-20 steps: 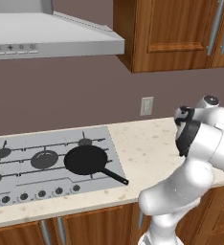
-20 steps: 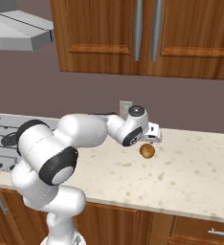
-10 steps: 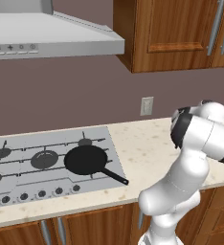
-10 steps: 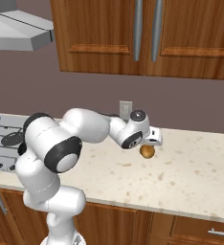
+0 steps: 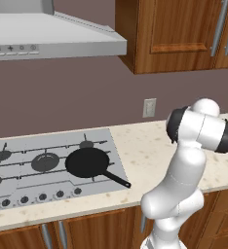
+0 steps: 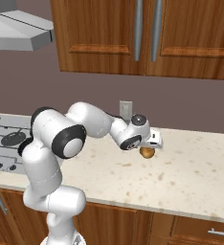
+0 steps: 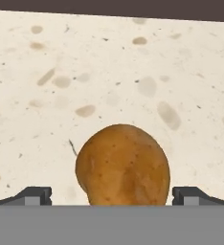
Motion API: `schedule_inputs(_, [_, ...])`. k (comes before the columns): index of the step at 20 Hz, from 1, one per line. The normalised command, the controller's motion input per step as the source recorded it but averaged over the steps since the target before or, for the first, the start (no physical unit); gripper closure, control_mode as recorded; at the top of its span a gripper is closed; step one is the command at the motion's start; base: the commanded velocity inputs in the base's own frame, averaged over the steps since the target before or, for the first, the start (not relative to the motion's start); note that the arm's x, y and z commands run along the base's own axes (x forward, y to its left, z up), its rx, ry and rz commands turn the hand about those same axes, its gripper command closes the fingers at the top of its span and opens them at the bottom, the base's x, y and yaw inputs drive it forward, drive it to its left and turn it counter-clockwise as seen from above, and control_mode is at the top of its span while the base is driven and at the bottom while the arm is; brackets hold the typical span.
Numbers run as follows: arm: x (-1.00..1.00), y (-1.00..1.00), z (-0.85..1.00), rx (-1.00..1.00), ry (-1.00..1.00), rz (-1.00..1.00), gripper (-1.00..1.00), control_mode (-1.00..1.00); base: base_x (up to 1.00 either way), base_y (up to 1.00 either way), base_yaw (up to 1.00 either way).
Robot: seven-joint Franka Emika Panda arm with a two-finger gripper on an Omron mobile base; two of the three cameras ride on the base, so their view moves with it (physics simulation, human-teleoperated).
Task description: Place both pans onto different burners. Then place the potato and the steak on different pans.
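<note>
Jaws [image 7: 112, 196] are seen spread wide in the hand view, one dark fingertip [image 7: 35, 195] at the left and the other at the right of the potato [image 7: 122, 165], with a clear gap between each tip and the golden-brown skin; nothing is gripped. The potato is centred between the tips and rests on the speckled cream tabletop [image 7: 109, 72]. In the right base view the potato [image 6: 147, 152] is found directly under the hand, on the tabletop [image 6: 190, 177] well to the right of the cooktop and below the wall outlet [image 6: 126, 109]. The white arm [image 6: 92, 122] is stretched out to the right from the base to reach it. In the left base view one black pan [image 5: 88, 162] is set on the right side of the grey cooktop [image 5: 18, 187], its thin handle pointing toward the near right and passing over the cooktop's edge. The large middle burner [image 5: 45, 161] lies just left of that pan. A steel range hood [image 5: 47, 36] hangs above the cooktop, and wooden cabinets [image 5: 179, 34] are mounted to its right.
</note>
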Motion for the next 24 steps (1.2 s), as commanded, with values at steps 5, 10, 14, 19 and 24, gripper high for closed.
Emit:
schedule_inputs(5, [0.3,-0.1,-0.22,0.0,0.0,0.0,-1.0,-1.0,0.0,0.0,0.0])
schedule_inputs(10, [0.08,-0.18,-0.35,0.0,0.05,-0.01,-1.0,-1.0,0.0,0.0,0.0])
schedule_inputs(14, [0.0,-0.15,-0.45,0.0,0.1,-0.02,-1.0,-1.0,0.0,0.0,0.0])
schedule_inputs(19, [0.0,-0.05,-0.53,0.02,0.14,-0.02,1.0,-1.0,0.0,0.0,0.0])
schedule_inputs(24, [-0.08,-0.18,-0.55,0.02,0.11,-0.02,1.0,-1.0,0.0,0.0,0.0])
